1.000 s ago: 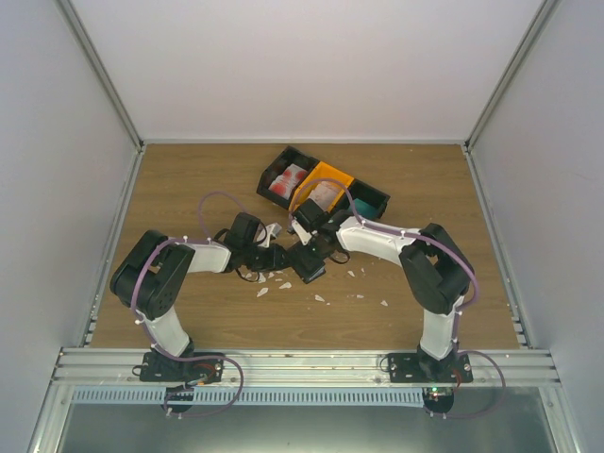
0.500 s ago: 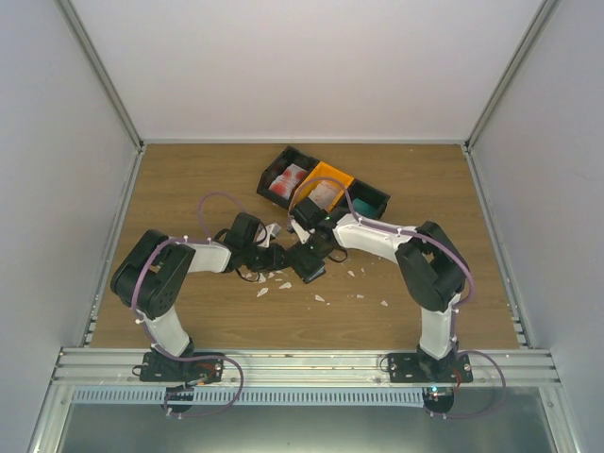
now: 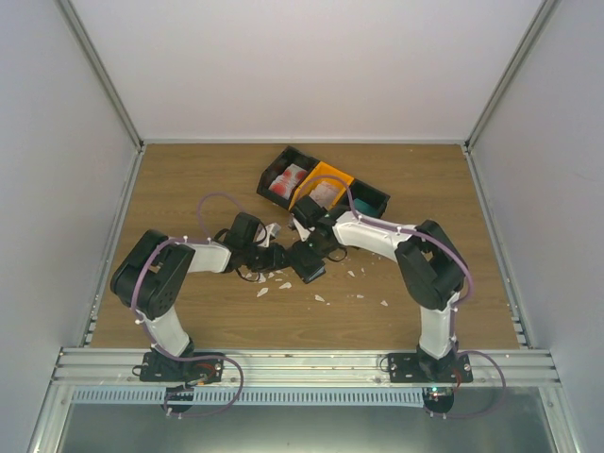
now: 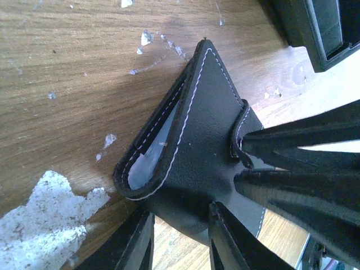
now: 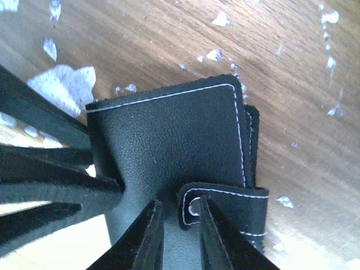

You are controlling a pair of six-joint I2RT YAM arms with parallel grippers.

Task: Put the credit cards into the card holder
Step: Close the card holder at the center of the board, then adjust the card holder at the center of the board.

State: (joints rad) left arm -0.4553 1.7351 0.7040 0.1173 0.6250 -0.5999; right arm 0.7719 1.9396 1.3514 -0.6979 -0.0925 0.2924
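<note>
- Two tools meet at the card holder (image 3: 307, 263), just nearer than the orange bin (image 3: 330, 171); it is light, soft and floppy, and the left tool (image 4: 181, 211) is clamped on its cover.
- The credit cards (image 3: 286, 181) lie left of that bin; thin, stiff and slick, so take them by the edges.
- The right tool (image 5: 179, 202), jaws narrow, straddles the clasp tab (image 5: 230, 197); I cannot tell if it grips.

Bins (image 3: 332, 170) close behind card holder (image 3: 308, 263), left gripper (image 3: 281, 257), right gripper (image 3: 320, 247) flanking, tabletop (image 3: 283, 326) open nearer

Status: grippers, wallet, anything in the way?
Left gripper clamped on the wallet. Right gripper at its strap tab, grip unclear. Cards in the bins behind. White scraps on the table, nothing blocking.
</note>
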